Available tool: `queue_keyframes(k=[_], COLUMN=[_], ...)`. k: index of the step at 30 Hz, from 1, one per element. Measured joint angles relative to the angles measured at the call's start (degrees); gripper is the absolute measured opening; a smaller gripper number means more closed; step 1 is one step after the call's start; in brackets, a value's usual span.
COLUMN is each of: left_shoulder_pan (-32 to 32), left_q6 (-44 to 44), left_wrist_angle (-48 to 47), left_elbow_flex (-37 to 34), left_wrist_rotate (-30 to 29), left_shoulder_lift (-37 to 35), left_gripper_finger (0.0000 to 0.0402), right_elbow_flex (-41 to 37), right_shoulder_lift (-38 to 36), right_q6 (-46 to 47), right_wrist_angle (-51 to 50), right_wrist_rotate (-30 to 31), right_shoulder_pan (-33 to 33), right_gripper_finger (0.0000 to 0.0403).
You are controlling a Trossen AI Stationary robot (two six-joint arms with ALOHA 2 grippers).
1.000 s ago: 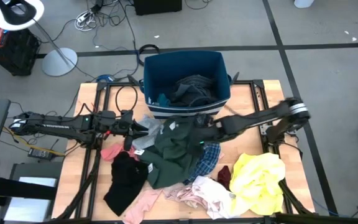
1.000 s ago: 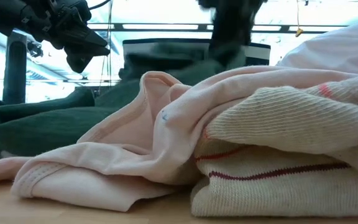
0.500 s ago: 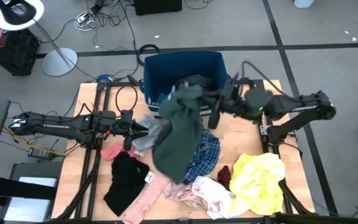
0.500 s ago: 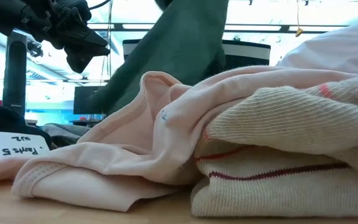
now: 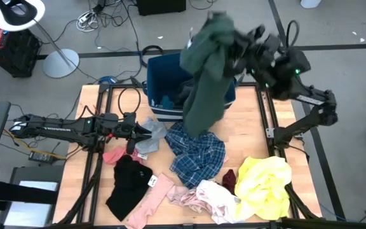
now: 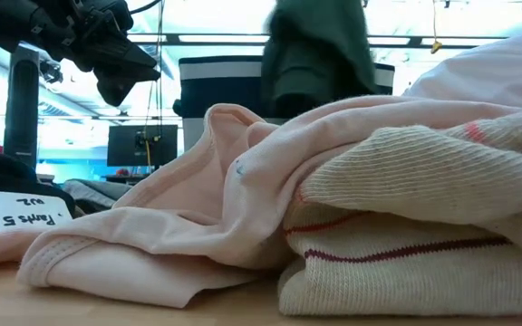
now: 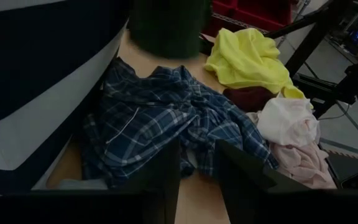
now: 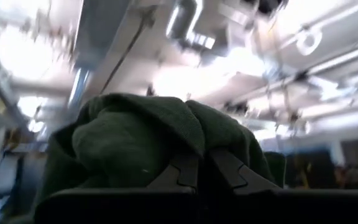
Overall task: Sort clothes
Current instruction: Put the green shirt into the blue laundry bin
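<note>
My right gripper is raised high above the navy bin and is shut on a dark green garment, which also shows in the low view. My left gripper waits open and empty low over the table's left side, by a grey-white garment. A blue plaid shirt lies spread on the table in front of the bin. Yellow, maroon, white-pink, pink and black garments lie along the near side. My right gripper pinches a bunched fold of the green garment between its two fingers, several layers thick. The garment hangs slack below the gripper. Its lower end hangs in front of the bin's near wall, clear of the table.
The bin holds dark grey clothes. A paper tag lies on the black garment. Pink and cream ribbed garments fill the low view. Bare wood shows right of the plaid shirt.
My right gripper has risen steeply and gone toward the far edge with the green garment. The garment has come off the pile, lifted clear, and now hangs by the bin. The plaid shirt beneath it is uncovered.
</note>
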Motion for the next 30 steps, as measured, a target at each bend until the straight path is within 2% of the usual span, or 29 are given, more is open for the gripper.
queue_keyframes(k=[6, 13, 15, 18, 21, 26, 30], left_shoulder_pan=[0.0, 0.0, 0.0, 0.0, 0.0, 0.0, 0.0], left_q6=[0.1, 0.2, 0.2, 0.5, 0.5, 0.5, 0.6], left_wrist_angle=[0.0, -0.1, -0.1, -0.1, -0.1, -0.3, -0.3], left_elbow_flex=[0.0, 0.0, 0.0, 0.0, 0.0, 0.0, 0.0], left_wrist_rotate=[0.0, 0.0, 0.0, 0.0, 0.0, 0.0, 0.0], left_shoulder_lift=[0.0, 0.0, 0.0, 0.0, 0.0, 0.0, 0.0], left_gripper_finger=[0.0105, 0.0105, 0.0105, 0.0105, 0.0105, 0.0105, 0.0105], right_elbow_flex=[16.1, 35.5, 38.6, 37.2, 36.8, 36.8, 36.8], right_shoulder_lift=[10.9, 24.5, 27.4, 28.6, 28.5, 24.7, 20.4], right_q6=[0.0, 2.9, 5.1, 9.0, 11.7, 10.5, 10.2], right_wrist_angle=[13.9, 13.9, 12.8, 12.2, 3.4, -23.7, -49.4], right_wrist_rotate=[-9.2, -14.0, -14.8, -14.9, -15.1, -15.2, -5.7], right_shoulder_pan=[-8.0, -14.8, -16.0, -17.1, -17.6, -17.3, -16.5], right_gripper_finger=[0.0006, 0.0006, 0.0006, 0.0007, 0.0008, 0.0007, 0.0007])
